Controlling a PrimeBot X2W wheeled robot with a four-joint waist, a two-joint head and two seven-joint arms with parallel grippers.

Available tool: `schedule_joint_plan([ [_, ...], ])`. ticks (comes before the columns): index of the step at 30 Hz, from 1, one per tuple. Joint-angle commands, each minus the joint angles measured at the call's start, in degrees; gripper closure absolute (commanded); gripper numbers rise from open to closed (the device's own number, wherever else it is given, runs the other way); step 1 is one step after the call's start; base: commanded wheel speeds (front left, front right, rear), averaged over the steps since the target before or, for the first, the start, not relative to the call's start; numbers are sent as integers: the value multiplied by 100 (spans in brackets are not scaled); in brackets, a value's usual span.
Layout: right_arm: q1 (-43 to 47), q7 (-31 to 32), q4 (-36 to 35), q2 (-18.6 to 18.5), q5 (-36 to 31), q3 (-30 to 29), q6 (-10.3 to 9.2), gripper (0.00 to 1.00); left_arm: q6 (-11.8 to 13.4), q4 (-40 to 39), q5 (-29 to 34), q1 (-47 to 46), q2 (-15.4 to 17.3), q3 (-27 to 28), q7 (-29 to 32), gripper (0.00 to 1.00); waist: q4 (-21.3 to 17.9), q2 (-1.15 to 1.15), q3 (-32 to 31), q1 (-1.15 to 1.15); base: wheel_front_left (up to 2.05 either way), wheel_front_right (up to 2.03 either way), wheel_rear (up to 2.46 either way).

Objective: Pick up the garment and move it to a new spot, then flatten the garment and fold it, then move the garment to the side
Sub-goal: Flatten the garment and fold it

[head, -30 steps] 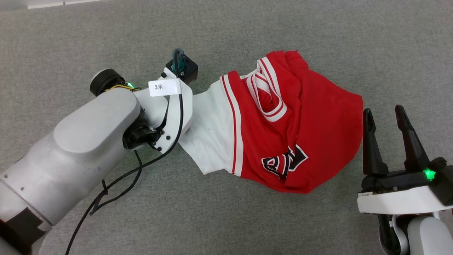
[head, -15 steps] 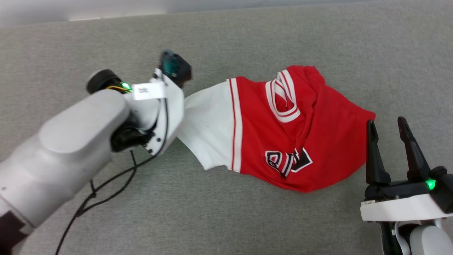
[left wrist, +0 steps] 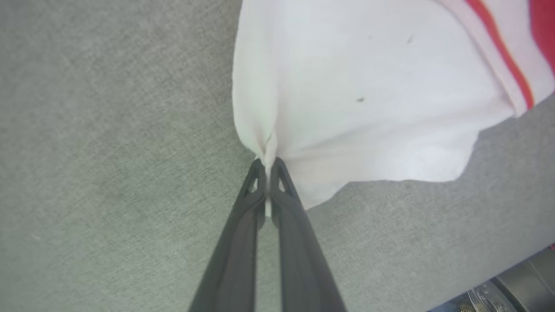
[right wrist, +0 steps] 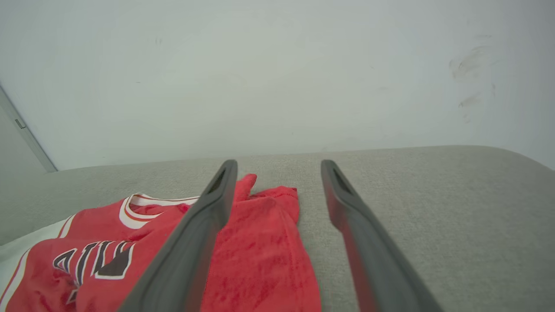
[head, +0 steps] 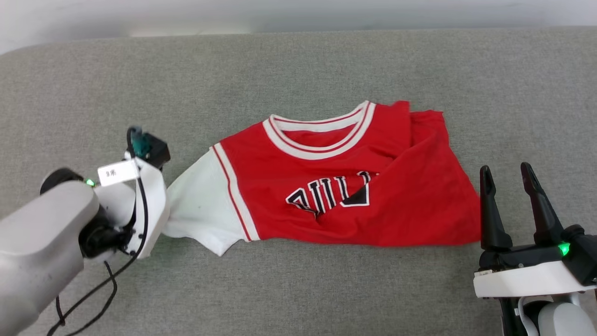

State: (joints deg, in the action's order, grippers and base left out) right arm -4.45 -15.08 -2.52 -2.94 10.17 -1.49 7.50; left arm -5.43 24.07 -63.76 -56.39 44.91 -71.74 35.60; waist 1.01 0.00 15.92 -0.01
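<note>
**A:** What does the head view show?

**B:** A soft red shirt point(head: 410, 200) with a white sleeve point(head: 200, 210) and a striped collar lies rumpled on a grey woven surface point(head: 298, 65). Its black lettering is creased and unreadable. A white tag point(head: 117, 173) on the left arm point(head: 42, 242) is blurred. The right gripper point(head: 506, 170) sits just beside the shirt's edge, spread and empty.

**A:** And the left wrist view?

**B:** The left gripper point(left wrist: 269, 162) is pinched tight on the sleeve's edge, bunching the cloth.

**A:** And the right wrist view?

**B:** Red cloth lies to the left of the parted fingers. Behind it is a pale, scuffed wall point(right wrist: 277, 65).

Possibly lab, grey padded surface point(head: 298, 289), white wall point(right wrist: 277, 78)
</note>
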Motion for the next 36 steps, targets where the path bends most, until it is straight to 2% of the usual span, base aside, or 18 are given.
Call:
schedule_joint_plan([
  [1,48,-14,13,13,-37,-7,-2,0,53,29,-44,107,21,4,-65,100,-19,0,-5,1,0,0,0],
  [2,52,-13,21,13,-37,-12,-2,0,82,58,-58,167,13,27,-135,98,-27,0,-12,1,0,0,0],
  [3,58,-14,31,13,-40,-15,-2,0,113,75,-7,197,2,40,-254,0,-36,0,-30,1,0,0,0],
  [7,136,-14,64,12,-81,-59,-2,0,269,36,316,330,-71,152,-1162,0,-55,0,-201,1,0,0,0],
  [10,144,-14,21,13,-139,-122,-2,0,569,-44,677,448,-34,320,-2188,0,-55,0,-355,1,0,0,0],
  [13,34,-14,-78,13,-318,-242,-2,0,977,-166,855,676,-59,549,-3191,0,-9,0,-485,1,0,0,0],
  [17,-301,-13,-338,11,-533,-495,-2,0,1710,-339,881,1111,-179,1009,-4567,0,76,0,-595,1,0,0,0],
  [19,-517,-13,-464,12,-698,-589,-2,0,2060,-463,924,1362,-221,1234,-4930,0,102,0,-621,1,0,0,0],
  [22,-890,-13,-528,-204,-824,-607,-3,0,2513,-806,1108,1745,-361,1692,-5074,0,159,0,-635,1,0,0,0],
  [27,-1590,-13,-277,-839,-838,-282,-2,0,3014,-1647,2144,2654,-707,2933,-5077,0,268,0,-615,1,0,0,0],
  [31,-2093,121,451,-1467,-494,229,-2,0,3091,-2030,2950,3357,-1062,3636,-5079,0,346,0,-597,1,0,0,0],
  [33,-2472,591,729,-1848,-185,645,-3,0,3030,-2142,3220,3674,-1266,3943,-5080,0,377,0,-567,1,0,0,0],
  [36,-2839,1633,1005,-2461,426,1367,-3,0,2873,-2222,3564,3949,-1563,4331,-5081,0,441,0,-480,1,0,0,0],
])
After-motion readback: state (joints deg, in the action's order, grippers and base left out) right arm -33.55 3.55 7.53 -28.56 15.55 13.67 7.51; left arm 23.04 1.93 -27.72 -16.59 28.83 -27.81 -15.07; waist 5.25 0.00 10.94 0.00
